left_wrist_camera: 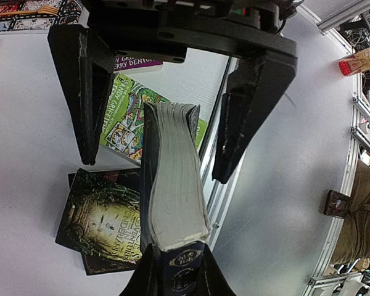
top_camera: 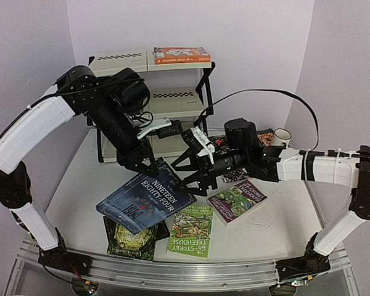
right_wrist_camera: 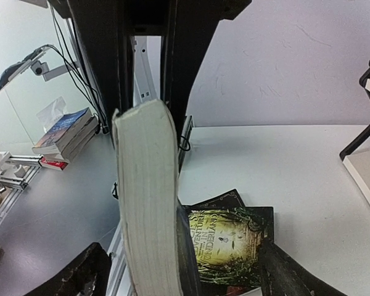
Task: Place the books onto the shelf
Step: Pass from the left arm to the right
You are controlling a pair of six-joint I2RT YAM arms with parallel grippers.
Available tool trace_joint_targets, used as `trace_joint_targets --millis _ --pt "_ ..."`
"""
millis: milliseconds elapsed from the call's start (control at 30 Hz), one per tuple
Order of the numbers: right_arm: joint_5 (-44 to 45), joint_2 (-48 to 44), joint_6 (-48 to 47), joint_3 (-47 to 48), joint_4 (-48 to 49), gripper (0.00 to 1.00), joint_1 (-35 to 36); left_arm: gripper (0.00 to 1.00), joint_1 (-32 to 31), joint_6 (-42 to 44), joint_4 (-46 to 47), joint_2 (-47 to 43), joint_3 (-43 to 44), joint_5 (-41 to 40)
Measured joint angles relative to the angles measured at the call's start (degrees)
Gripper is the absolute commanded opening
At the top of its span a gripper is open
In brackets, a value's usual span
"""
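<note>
A dark blue book (top_camera: 145, 206) hangs tilted above the table, and my left gripper (top_camera: 147, 168) is shut on its far edge. In the left wrist view the fingers (left_wrist_camera: 145, 274) pinch it at the spine end (left_wrist_camera: 172, 185). My right gripper (top_camera: 191, 179) stands open around the book's right end; its fingers (right_wrist_camera: 80, 277) are apart from the page edge (right_wrist_camera: 148, 203). An orange book (top_camera: 182, 55) lies on top of the shelf (top_camera: 120, 61). On the table lie a green book (top_camera: 191, 229), a purple book (top_camera: 237, 200) and a dark green-gold book (top_camera: 132, 240).
More dark-covered books (top_camera: 219, 143) lie behind my right arm, partly hidden by it. A white cup (top_camera: 282, 134) stands at the far right. The table's metal rail (top_camera: 172, 274) runs along the near edge. A stack of books (right_wrist_camera: 65, 132) sits off the table.
</note>
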Motion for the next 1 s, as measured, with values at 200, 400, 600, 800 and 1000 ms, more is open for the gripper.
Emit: trace_joint_targets --millis 200,400,600,800,1000 --pt "-0.61 1.99 1.70 0.85 2.16 0.29 0.02 0.06 0.00 -0.11 0.07 0.00 0.00 0.00" --pt "-0.87 2.16 3.17 0.48 5.53 0.00 0.39 0.42 0.37 0.04 -0.20 -0.02 0.72 -2.34" --pt "4.04 1.16 2.14 -4.24 5.60 0.00 -0.39 0.82 0.02 0.26 1.92 -0.83 0.04 -4.28" --pt "5.31 -1.40 1.88 -7.15 3.10 0.00 -3.26 1.00 0.02 0.35 5.53 -4.76 -5.27 -6.91" --pt "4.90 -7.02 2.12 -7.91 3.41 0.00 -4.98 0.99 0.00 -0.13 10.62 -9.64 -11.63 -8.96"
